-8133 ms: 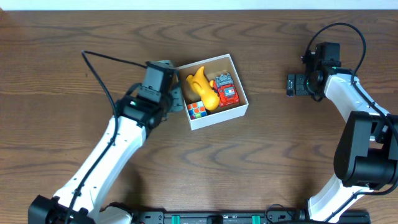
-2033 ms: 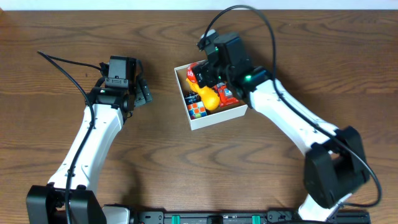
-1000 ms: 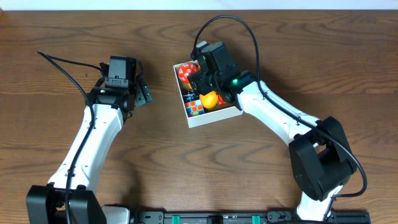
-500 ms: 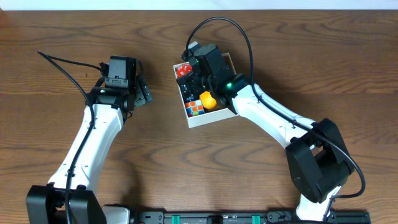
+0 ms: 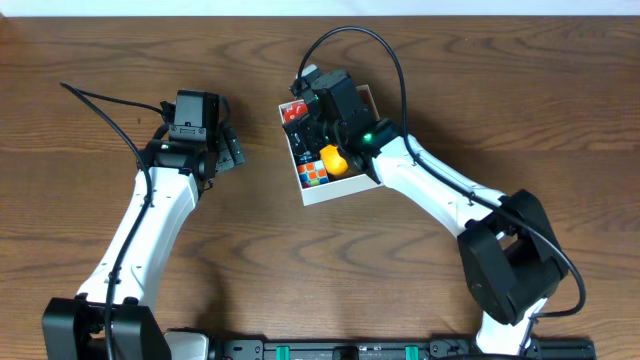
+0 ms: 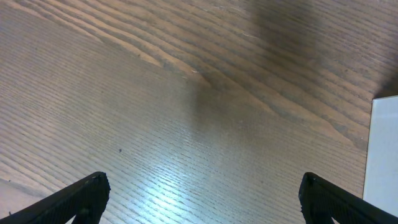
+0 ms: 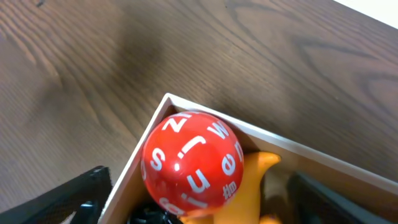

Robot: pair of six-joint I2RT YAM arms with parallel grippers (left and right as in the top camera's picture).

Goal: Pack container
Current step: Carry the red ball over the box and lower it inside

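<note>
From overhead, the box (image 5: 340, 189) lies near the middle of the desk's (image 5: 80, 40) far edge, slightly askew. The right arm's wrist covers much of its inside. Only a red ball (image 5: 295, 113) in the far left corner, a shiny black item, a yellow toy (image 5: 333, 160) and a colour cube (image 5: 316, 177) by the near left corner show.

The right wrist view shows what that arm hides. The ball (image 7: 193, 163), printed with white letters, sits tucked in the box's (image 7: 323, 160) corner, against the toy (image 7: 258, 177). The right jaws are spread wide, the ball between them and clear of both fingers (image 7: 81, 196).

The left wrist view adds the left jaws, also spread, over bare wood, with the box's white wall (image 6: 382, 155) at the right margin. Overhead, they sit left of the box, apart from it.
</note>
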